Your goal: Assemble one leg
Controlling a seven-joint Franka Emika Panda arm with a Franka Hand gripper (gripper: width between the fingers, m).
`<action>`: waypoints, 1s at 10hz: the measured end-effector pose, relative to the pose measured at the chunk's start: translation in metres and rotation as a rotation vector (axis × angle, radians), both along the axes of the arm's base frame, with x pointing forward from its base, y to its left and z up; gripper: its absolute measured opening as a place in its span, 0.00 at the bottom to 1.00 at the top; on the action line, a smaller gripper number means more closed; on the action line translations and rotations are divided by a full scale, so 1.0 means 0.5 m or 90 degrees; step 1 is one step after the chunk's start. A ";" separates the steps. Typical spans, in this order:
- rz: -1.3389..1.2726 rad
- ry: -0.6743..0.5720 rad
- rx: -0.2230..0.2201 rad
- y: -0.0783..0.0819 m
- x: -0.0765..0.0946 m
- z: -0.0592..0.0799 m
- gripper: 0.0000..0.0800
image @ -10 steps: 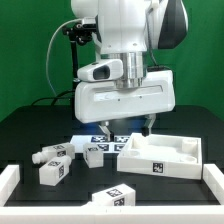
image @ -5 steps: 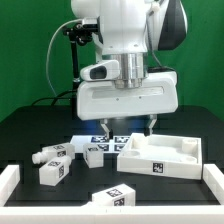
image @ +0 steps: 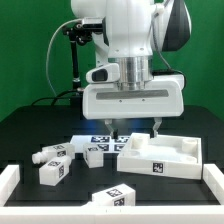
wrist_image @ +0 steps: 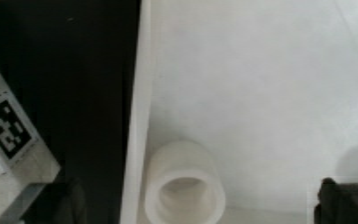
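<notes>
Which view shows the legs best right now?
The exterior view: the legs lie in full sight, toward that view's left of the tray-like piece. The wrist view shows mostly a white surface; no leg is identifiable.

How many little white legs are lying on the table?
4, all in the exterior view: rear-left leg, front-left leg, middle leg beside the tray, and nearest leg at the front. The arm could hide more.
</notes>
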State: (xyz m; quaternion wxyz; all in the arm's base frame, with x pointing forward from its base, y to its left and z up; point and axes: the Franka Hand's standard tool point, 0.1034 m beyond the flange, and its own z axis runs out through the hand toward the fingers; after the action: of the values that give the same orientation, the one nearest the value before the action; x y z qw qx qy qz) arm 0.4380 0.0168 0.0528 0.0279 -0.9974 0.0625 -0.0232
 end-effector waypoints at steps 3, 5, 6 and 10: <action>-0.076 0.040 0.008 -0.040 -0.037 -0.037 0.81; -0.112 0.062 0.012 -0.044 -0.058 -0.069 0.81; -0.110 0.070 0.012 -0.020 -0.060 -0.081 0.81; -0.099 0.071 0.011 -0.016 -0.060 -0.082 0.49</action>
State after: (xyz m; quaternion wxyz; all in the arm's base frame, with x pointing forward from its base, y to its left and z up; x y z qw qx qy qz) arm 0.4081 0.0088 0.0115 0.0313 -0.9890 0.1411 0.0307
